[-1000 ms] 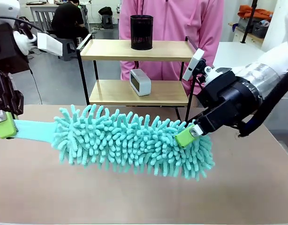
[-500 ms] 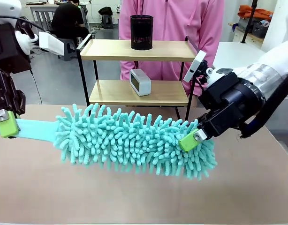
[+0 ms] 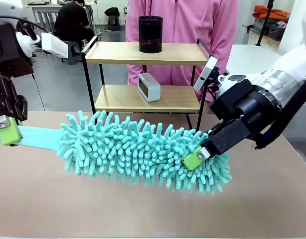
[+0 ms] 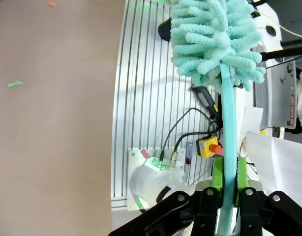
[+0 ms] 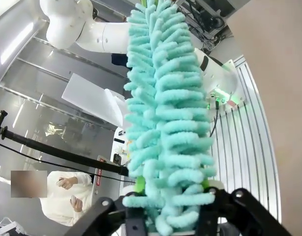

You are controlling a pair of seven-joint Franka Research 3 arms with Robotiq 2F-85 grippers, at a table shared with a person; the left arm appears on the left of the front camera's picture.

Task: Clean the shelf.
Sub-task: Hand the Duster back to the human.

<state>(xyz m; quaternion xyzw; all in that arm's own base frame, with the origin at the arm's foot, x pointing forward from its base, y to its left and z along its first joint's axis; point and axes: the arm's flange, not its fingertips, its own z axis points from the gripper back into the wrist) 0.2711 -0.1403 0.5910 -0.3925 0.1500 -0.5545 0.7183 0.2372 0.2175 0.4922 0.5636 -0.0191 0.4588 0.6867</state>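
A fluffy teal duster [image 3: 143,152] hangs level above the beige table. My left gripper [image 3: 7,133] is shut on its flat teal handle [image 3: 38,138] at the far left. My right gripper [image 3: 193,159] is shut on the shaggy head near its right end. The left wrist view looks along the handle [image 4: 228,142], clamped between green pads [image 4: 217,173], to the duster head [image 4: 215,39]. In the right wrist view the duster head [image 5: 166,113] rises from my gripper [image 5: 170,209]. The shelf [image 3: 118,52] stands behind the duster at the table's far edge, apart from both grippers.
A black mesh cup [image 3: 150,34] stands on the shelf's top board and a small white clock [image 3: 149,87] on the lower board. A person in a pink top [image 3: 183,22] stands right behind the shelf. The beige tabletop [image 3: 143,214] is bare in front.
My right gripper has closed on the duster's head and its green fingertip has sunk lower into the strands. The left gripper holds the handle as before, shifted slightly right.
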